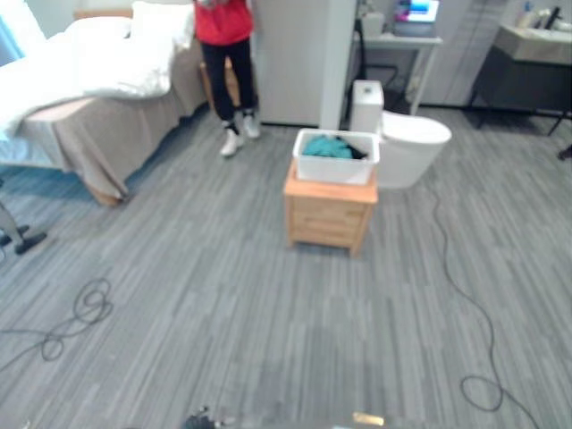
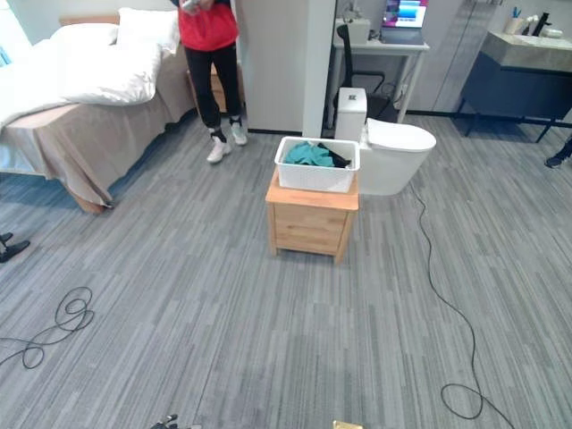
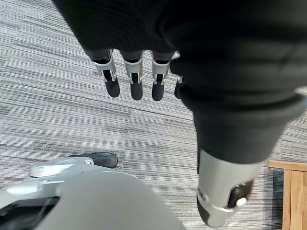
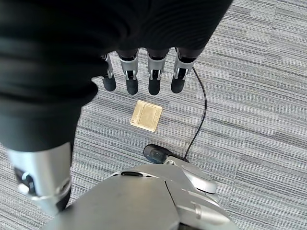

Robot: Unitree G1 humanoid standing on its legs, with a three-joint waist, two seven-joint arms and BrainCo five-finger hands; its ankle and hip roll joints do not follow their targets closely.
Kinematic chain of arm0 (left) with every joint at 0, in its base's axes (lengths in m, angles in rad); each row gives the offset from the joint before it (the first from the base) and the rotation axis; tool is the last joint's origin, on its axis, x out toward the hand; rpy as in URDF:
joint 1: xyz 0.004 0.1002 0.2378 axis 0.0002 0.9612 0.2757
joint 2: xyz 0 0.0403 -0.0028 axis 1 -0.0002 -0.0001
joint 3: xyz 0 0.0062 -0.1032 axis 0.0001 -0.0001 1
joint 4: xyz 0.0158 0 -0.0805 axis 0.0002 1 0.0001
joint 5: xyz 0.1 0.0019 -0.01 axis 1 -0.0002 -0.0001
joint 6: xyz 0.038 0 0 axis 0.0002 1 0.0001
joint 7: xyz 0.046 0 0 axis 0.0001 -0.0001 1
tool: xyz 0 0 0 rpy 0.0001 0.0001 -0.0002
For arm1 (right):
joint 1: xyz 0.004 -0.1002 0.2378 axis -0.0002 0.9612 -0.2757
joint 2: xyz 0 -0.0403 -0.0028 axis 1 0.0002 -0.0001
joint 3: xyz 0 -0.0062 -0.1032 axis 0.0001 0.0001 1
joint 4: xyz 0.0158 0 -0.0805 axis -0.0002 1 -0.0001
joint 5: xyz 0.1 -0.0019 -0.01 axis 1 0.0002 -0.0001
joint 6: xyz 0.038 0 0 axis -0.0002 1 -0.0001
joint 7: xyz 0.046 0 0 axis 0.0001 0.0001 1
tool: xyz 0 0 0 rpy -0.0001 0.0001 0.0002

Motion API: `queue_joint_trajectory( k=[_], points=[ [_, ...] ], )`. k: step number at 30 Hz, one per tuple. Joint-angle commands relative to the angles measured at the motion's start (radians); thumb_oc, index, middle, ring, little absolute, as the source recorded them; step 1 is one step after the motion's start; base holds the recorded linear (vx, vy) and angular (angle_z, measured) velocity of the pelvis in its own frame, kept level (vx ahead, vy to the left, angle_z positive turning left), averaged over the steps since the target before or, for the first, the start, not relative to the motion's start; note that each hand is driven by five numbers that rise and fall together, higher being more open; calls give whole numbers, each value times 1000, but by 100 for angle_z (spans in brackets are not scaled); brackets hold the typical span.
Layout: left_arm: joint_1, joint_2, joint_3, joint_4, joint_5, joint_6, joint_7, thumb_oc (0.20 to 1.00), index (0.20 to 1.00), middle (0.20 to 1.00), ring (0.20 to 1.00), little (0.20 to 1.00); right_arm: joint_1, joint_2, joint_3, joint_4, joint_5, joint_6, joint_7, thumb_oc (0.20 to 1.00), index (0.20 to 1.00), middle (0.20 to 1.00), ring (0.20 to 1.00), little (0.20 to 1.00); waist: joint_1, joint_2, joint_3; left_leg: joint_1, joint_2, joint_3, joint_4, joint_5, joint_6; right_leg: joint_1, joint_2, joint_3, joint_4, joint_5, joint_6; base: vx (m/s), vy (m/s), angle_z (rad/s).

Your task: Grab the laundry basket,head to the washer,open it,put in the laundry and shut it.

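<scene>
White laundry basket [image 2: 316,167] w/ teal and dark laundry [image 2: 310,155] is seen on a small wooden nightstand [image 2: 311,219], well ahead on the grey floor [image 2: 223,295], just beside a white toilet [image 2: 398,154]. Left hand [image 3: 144,72] is seen in its wrist view, fingers straight, nothing held, over the floor. Right hand [image 4: 144,72] likewise: fingers straight, empty, above a brass floor plate [image 4: 146,116]. A person [image 2: 210,54] is seen standing near the bed [image 2: 80,98].

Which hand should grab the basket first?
Neither yet. The basket sits on a stand far ahead, near the middle. Left hand and right hand both hang open over floor.
</scene>
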Motion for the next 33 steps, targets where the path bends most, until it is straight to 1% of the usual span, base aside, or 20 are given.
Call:
queue_joint_trajectory(
  k=[1, 33],
  points=[
    [-60, -28, -19, 13, 4, -38, -2, 1000, 1000, 1000, 1000, 1000, -16, 27, 33, 85, 12, 2, 18, 1000, 1000, 1000, 1000, 1000, 33, -15, -23, -35, 95, -60, -31, 13, -83, -46, -128, 39, -29, 97, 91, 0, 0, 0],
    [-62, -34, -9, 28, -9, -38, -5, 1000, 1000, 1000, 1000, 1000, -11, 28, 38, 82, 7, 2, 21, 1000, 1000, 1000, 1000, 1000, 30, -11, -21, -32, 98, -59, -31, 13, -84, -40, -127, 37, -29, 94, 90, 0, 0, 0]
  ],
)
